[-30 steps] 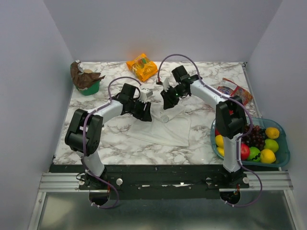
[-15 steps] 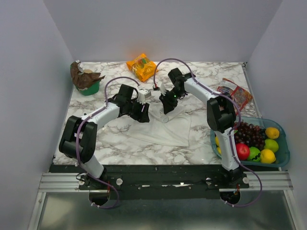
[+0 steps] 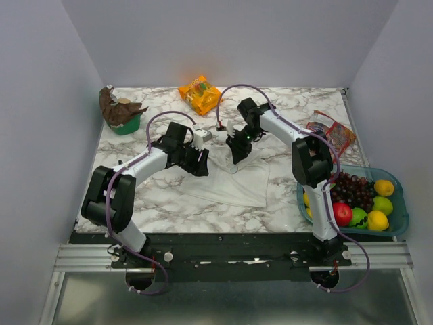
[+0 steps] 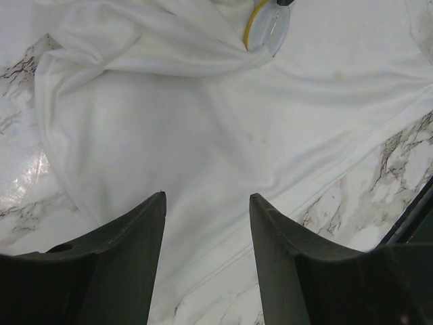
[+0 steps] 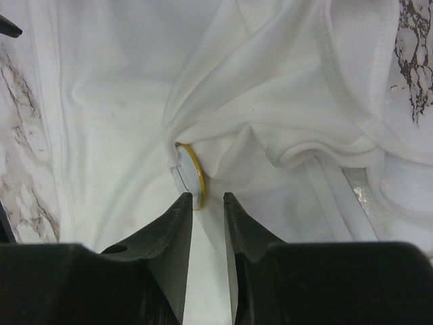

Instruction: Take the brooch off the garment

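The white garment [image 3: 237,184] lies crumpled on the marble table between my two arms. The brooch, a small round disc with a golden-yellow rim, is pinned in a bunched fold; it shows edge-on in the right wrist view [image 5: 189,177] and at the top of the left wrist view [image 4: 266,27]. My right gripper [image 5: 206,197] hangs just over it, fingers a narrow gap apart, the left fingertip [image 5: 181,203] touching the brooch's lower rim. My left gripper [image 4: 206,196] is partly open and empty above the cloth [image 4: 203,122], well short of the brooch.
An orange snack bag [image 3: 199,94] lies at the back centre. A green pot with a brown crumpled thing [image 3: 120,113] stands back left. A red packet [image 3: 331,130] lies back right. A blue tray [image 3: 400,218] of fruit sits at the right edge.
My right gripper has come down onto the bunched cloth at the brooch. My left arm has shifted slightly left, its gripper still over the garment.
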Available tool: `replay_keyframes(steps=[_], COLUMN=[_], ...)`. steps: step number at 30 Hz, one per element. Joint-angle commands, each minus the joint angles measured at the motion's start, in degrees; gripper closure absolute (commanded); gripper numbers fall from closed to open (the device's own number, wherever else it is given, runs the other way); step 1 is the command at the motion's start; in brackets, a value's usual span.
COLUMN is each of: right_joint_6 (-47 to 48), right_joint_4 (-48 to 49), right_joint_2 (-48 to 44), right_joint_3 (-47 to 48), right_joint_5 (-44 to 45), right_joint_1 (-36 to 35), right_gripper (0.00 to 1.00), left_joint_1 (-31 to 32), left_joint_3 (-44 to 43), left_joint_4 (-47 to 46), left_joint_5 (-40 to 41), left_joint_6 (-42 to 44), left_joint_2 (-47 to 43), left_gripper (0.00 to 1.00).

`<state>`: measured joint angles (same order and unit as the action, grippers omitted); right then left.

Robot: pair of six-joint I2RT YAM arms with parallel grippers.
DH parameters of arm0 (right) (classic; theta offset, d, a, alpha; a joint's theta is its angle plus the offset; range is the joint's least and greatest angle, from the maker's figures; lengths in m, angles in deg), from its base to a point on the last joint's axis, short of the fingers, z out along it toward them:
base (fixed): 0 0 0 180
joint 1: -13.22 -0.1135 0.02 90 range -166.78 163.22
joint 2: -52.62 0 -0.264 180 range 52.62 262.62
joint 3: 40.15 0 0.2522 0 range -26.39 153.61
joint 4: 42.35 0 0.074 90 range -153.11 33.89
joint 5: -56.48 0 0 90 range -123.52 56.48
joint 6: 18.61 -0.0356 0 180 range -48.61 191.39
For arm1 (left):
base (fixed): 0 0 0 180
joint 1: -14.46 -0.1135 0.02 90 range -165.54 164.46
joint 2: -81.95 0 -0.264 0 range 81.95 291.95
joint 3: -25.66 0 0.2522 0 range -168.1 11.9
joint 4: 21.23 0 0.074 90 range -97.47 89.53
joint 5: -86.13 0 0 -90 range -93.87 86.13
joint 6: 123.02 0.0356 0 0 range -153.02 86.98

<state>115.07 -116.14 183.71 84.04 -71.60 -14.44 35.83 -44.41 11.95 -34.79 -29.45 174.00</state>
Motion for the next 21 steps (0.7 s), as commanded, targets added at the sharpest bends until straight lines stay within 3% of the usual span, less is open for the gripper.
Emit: replay_keyframes(steps=[1,10,21], right_joint_6=[1.5,2.3,2.5], right_joint_4=[-1.8,-2.6,-3.3], right_joint_2=[-0.3,0.7,2.3], right_joint_3=[0.0,1.3,2.4], right_joint_5=[-2.3,-2.5,0.9], right_joint_1=[-0.3,-0.9,-2.5], right_gripper=[0.67,0.74,0.71], left_joint_1=[-0.3,-0.3,-0.4], left_joint_3=[-0.1,0.1,0.2], left_joint_4=[0.0,-0.2,-0.3], left_joint_5=[0.9,1.2,1.3], left_joint_6=[1.0,1.3,1.5], left_joint_2=[-0.9,-0.7,-0.7], left_gripper=[0.38,0.38,0.38])
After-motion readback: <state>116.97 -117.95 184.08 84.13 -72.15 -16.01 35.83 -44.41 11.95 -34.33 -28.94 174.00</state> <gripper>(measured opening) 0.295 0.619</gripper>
